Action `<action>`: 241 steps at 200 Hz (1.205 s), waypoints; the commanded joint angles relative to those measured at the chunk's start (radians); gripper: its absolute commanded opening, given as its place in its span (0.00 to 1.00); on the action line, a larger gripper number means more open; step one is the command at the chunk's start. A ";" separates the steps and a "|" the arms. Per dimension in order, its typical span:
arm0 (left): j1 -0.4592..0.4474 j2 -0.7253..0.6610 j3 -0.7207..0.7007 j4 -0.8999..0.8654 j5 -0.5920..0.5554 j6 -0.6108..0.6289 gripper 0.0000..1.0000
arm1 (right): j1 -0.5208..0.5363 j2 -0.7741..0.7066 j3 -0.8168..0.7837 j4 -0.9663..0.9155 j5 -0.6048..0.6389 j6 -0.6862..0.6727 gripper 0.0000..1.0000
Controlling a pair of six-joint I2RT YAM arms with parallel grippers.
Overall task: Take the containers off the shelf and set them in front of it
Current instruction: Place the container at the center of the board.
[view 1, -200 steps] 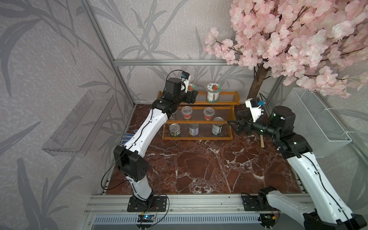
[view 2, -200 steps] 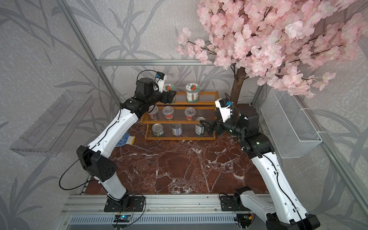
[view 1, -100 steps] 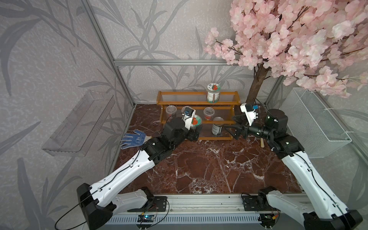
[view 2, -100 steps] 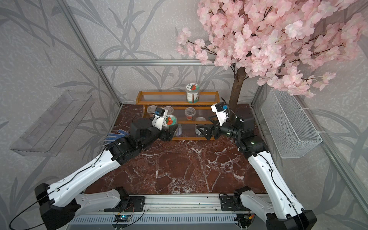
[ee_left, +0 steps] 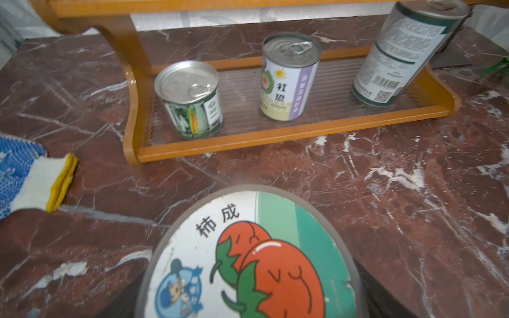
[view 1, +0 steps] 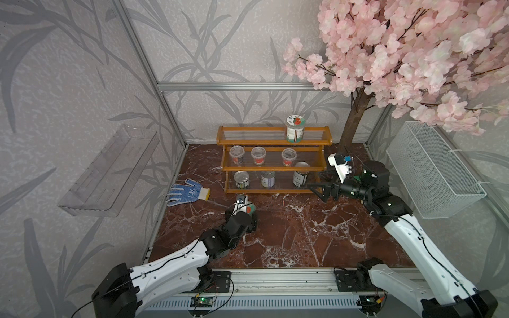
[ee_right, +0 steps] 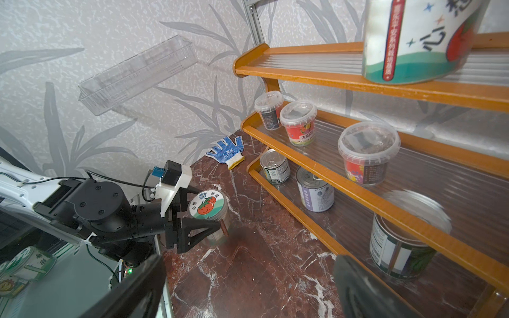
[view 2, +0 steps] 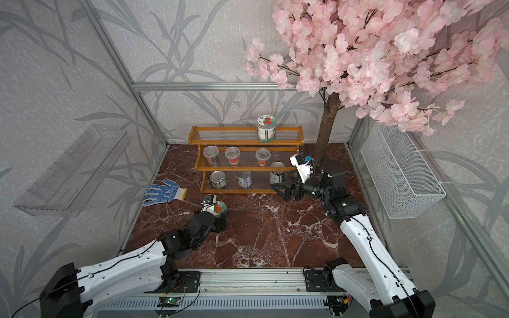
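The left gripper (ee_right: 199, 211) was clamped on an upright tomato-lidded jar (ee_right: 207, 205) before the shelf (view 1: 275, 142) — contents unclear. The right gripper (view 1: 316, 190), jaws wide apart, hovered beside the tall can (view 1: 300, 176).

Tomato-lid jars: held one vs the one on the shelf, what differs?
Held jar is low in front of the shelf; shelf jar stands on its top tier. Held jar is clamped between the fingers of the left gripper; shelf jar stands free. Both upright, clear, white tomato-picture lids.
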 commanded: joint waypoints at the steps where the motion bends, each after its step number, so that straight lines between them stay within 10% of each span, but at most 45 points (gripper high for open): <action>1: 0.025 -0.042 -0.052 0.109 -0.050 -0.065 0.76 | 0.011 -0.005 -0.033 0.064 -0.009 0.012 0.99; 241: 0.152 0.026 -0.013 0.096 -0.017 0.032 1.00 | 0.049 -0.001 -0.078 0.066 0.056 -0.022 0.99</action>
